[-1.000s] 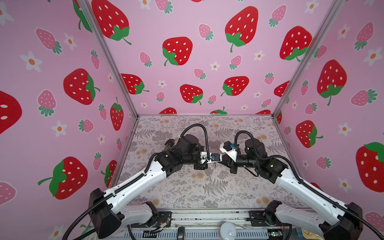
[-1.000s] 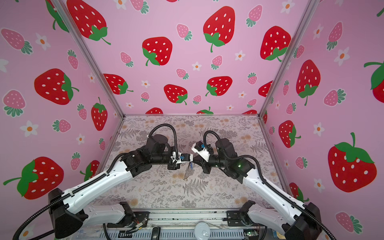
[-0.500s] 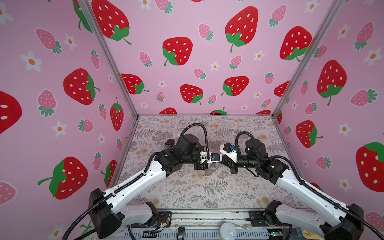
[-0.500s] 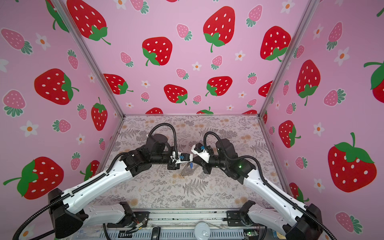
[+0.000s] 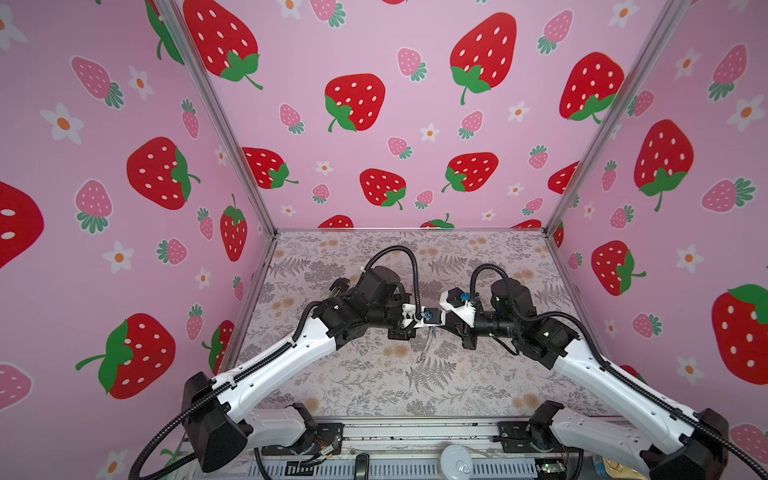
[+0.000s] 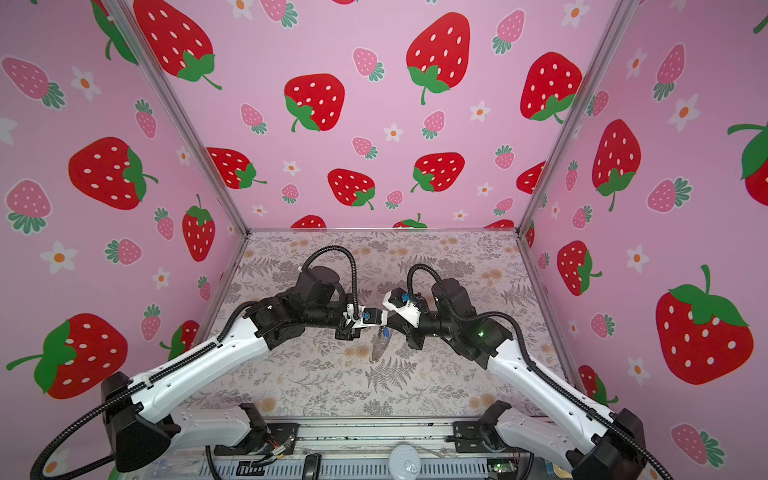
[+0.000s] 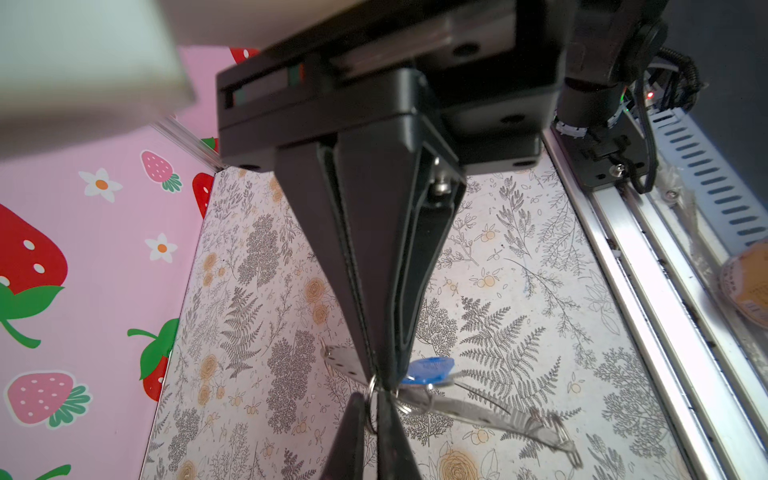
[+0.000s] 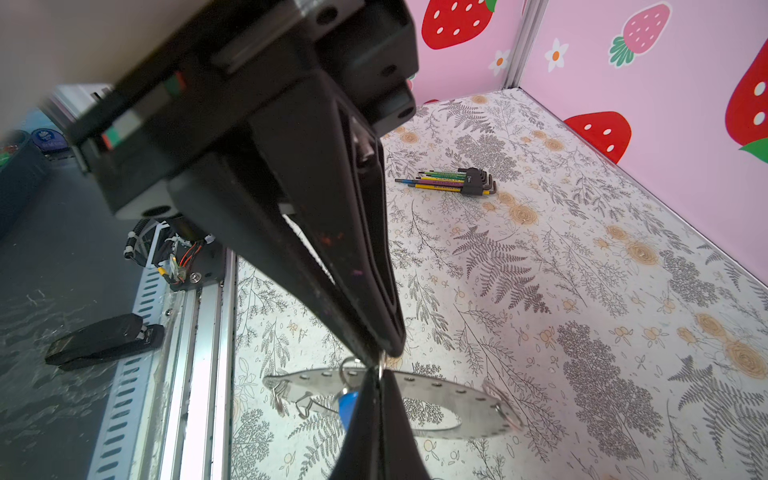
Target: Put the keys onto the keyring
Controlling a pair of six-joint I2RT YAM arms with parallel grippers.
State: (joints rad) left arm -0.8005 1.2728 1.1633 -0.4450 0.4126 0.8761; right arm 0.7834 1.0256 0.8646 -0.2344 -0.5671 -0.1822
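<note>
Pinching: we see the right gripper [image 8: 381, 359] closed tight, its black tips nipped on the small wire loop [image 8: 352, 368] at the rim of the keyring [image 8: 316, 382].
Opposite tool: the left gripper [image 7: 384, 380] meets it tip to tip, fingers drawn narrow with a sliver at most between them. They sit at the same loop, but we cannot tell whether they clamp it.
Keyring: we find it held up off the table, a flat grey metal ring with a wide hole and a row of small holes along its band (a few more wire clips [image 7: 559, 432] dangle from its rim). In a top view it hangs edge-on [image 6: 377, 349] just below the two meeting grippers.
Key: the blue-headed key [image 7: 430, 369] hangs just beside the fingertips, near the wire loop. We cannot tell whether it is threaded on.
Table: the floral-print table [image 8: 582, 291] lies below.
Hex keys: a set of coloured hex keys [image 8: 453, 182] in a black holder lies flat on the table, well apart from the keyring.
Arms: in both top views we see the left arm [image 5: 270, 370] and the right arm [image 5: 615, 386] reach in from the near corners and meet over the table's middle.
Surround: pink strawberry walls [image 5: 374, 104] stand on three sides, and an aluminium rail [image 8: 208, 332] runs along the near edge.
</note>
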